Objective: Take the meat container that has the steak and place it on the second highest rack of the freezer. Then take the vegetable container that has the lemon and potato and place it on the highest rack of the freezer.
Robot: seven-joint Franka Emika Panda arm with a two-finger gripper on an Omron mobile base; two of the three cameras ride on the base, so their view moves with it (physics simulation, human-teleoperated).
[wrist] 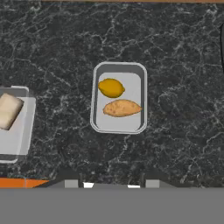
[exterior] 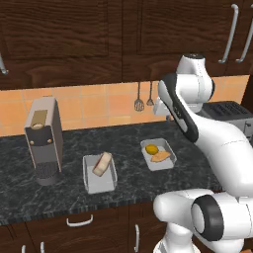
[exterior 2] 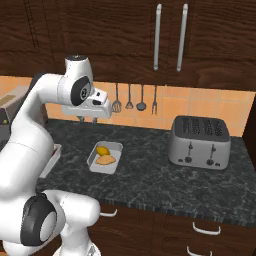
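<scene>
Two trays below end effector (exterior 2: pixel 86 119); steak (exterior: pixel 103 164) offset sideways; jaw state unclear.

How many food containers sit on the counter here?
2. The shallow grey container with the beige-sided steak sits near the coffee machine; the grey container holding the yellow lemon and orange-tan potato sits nearer the toaster.

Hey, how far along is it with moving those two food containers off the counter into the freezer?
Nothing looks done yet. The meat container with the steak and the vegetable container with the lemon and potato both sit on the black counter. In hand: nothing; the gripper hovers above the counter, empty. Left: both containers must go to the freezer racks, steak first.
</scene>
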